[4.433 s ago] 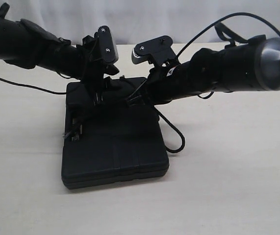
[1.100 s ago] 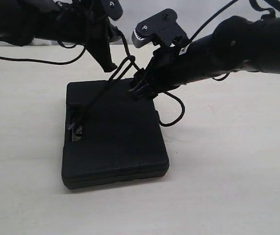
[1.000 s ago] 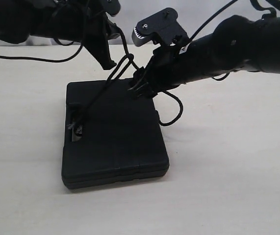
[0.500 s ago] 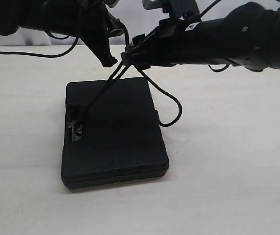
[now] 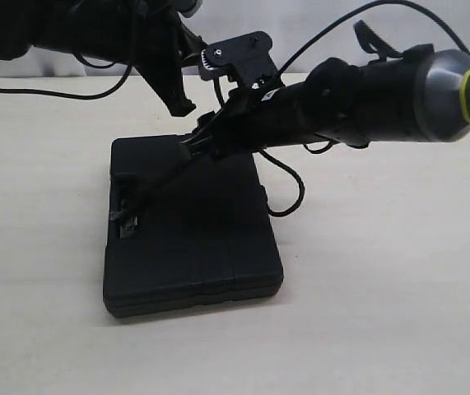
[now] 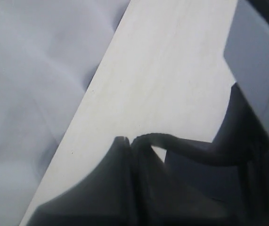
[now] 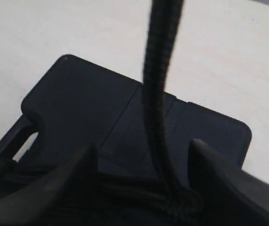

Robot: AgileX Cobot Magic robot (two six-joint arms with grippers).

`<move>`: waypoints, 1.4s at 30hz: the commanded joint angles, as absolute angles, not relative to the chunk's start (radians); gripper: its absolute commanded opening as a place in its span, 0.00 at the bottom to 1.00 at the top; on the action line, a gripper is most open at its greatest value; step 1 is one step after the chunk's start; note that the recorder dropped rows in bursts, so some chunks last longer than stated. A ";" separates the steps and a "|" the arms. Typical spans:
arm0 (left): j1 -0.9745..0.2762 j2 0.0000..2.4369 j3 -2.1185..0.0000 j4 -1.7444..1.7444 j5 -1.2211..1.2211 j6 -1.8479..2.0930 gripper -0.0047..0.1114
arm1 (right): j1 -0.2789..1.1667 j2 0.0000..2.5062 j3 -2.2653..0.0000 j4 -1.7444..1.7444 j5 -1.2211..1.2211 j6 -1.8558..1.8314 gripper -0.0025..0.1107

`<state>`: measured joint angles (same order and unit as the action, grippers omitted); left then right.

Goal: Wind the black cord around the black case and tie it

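Note:
The black case (image 5: 193, 247) lies flat on the pale table; its lid fills the right wrist view (image 7: 87, 103). The black cord (image 5: 156, 185) rises slanting from the handle slot (image 5: 126, 220) to my right gripper (image 5: 202, 144), which hovers over the case's far edge. That gripper (image 7: 143, 155) is open, its fingers (image 7: 89, 160) wide apart, with cord strands and a knot (image 7: 181, 200) lying between them and one strand (image 7: 155, 84) running upward. My left gripper (image 5: 183, 105) hangs above the case's far edge, shut (image 6: 133, 140) on the cord (image 6: 181, 147).
A slack loop of cord (image 5: 296, 193) lies on the table to the right of the case. A thin arm cable (image 5: 45, 92) trails across the table at far left. White cloth (image 6: 30, 70) backs the table edge.
My right gripper has risen a little and moved left to the case's far edge. The left gripper has risen much further. The case stays put.

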<state>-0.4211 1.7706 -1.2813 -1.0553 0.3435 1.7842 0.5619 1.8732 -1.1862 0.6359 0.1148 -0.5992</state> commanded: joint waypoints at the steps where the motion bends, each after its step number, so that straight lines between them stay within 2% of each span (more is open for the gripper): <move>1: -0.424 1.763 -1.280 -1.068 0.339 1.775 0.04 | 0.511 1.875 -1.192 0.585 0.212 -0.613 0.49; 11: -0.424 1.763 -1.280 -1.068 0.339 1.775 0.04 | 0.432 1.875 -1.192 0.481 0.391 -0.613 0.49; 26: -0.424 1.763 -1.280 -1.067 0.364 1.781 0.04 | 0.433 1.722 -1.203 0.455 0.386 -0.617 0.50; 36: -0.424 1.763 -1.280 -1.067 0.367 1.781 0.04 | 0.453 1.812 -1.186 0.455 0.270 -0.640 0.49; 39: -0.424 1.763 -1.280 -1.067 0.367 1.781 0.04 | 0.475 1.821 -1.186 0.455 0.243 -0.655 0.42; 42: -0.424 1.763 -1.280 -1.067 0.373 1.781 0.04 | 0.501 1.830 -1.186 0.455 0.232 -0.698 0.23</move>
